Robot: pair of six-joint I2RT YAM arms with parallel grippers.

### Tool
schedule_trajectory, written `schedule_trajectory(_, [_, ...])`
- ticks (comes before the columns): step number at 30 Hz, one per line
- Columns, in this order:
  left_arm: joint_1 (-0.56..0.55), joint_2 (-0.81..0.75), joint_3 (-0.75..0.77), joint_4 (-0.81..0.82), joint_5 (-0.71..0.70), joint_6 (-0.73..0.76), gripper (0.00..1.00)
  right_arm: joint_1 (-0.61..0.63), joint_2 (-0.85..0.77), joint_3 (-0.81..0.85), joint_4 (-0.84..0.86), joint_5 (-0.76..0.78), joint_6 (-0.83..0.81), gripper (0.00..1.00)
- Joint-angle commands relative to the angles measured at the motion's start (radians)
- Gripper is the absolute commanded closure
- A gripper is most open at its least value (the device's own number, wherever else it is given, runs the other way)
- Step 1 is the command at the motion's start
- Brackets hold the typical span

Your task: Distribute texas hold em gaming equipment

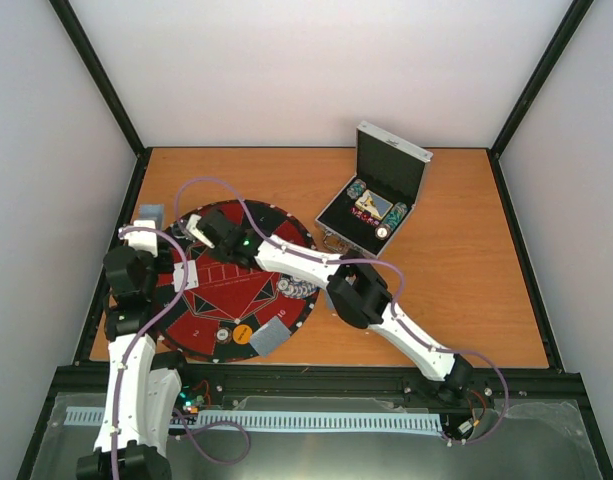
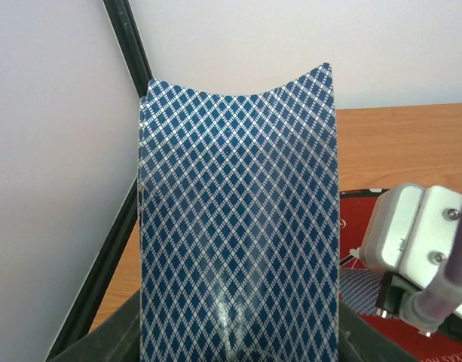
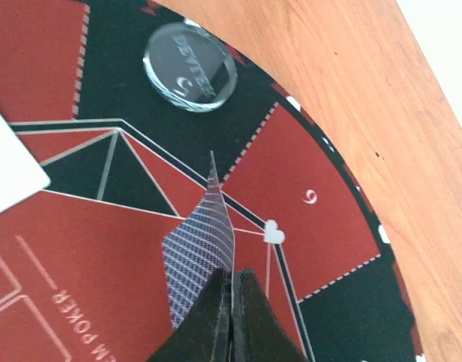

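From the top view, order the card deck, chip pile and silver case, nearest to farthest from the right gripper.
From the right gripper:
1. card deck, just to its left.
2. chip pile, on the mat's right side.
3. silver case, far right, open.

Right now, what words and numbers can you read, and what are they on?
"DEALER", upside down: the clear disc.
"M POKER", cut off: the round mat.
"6" or "9": a red wedge of the mat.
"2": the mat's near-left part, top view.
The chips in the case: markings too small to read.
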Motion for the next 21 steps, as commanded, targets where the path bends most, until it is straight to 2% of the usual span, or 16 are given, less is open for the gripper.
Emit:
schedule_trajectory(1, [0.007,-0.007,0.038,0.033,0.006,-0.009,0.61,-0.029,-0.1,0.012,-0.003,-0.08,0.088,0.97])
schedule_trajectory(4, [0.007,-0.007,0.036,0.035,0.01,-0.015,0.61,-0.051,-0.148,-0.029,0.008,-0.099,0.111,0.97])
schedule_trajectory(8, [0.006,-0.005,0.035,0.038,0.011,-0.021,0.61,-0.049,-0.163,-0.061,0.036,-0.041,0.1,0.97])
schedule_trajectory(16, [0.007,-0.006,0.047,0.047,-0.035,-0.008,0.61,0.02,-0.022,-0.035,0.023,0.176,-0.064,0.97])
schedule_trajectory(21, [0.007,-0.002,0.046,0.067,-0.044,-0.003,0.61,0.073,0.024,-0.029,0.001,0.151,-0.109,0.97])
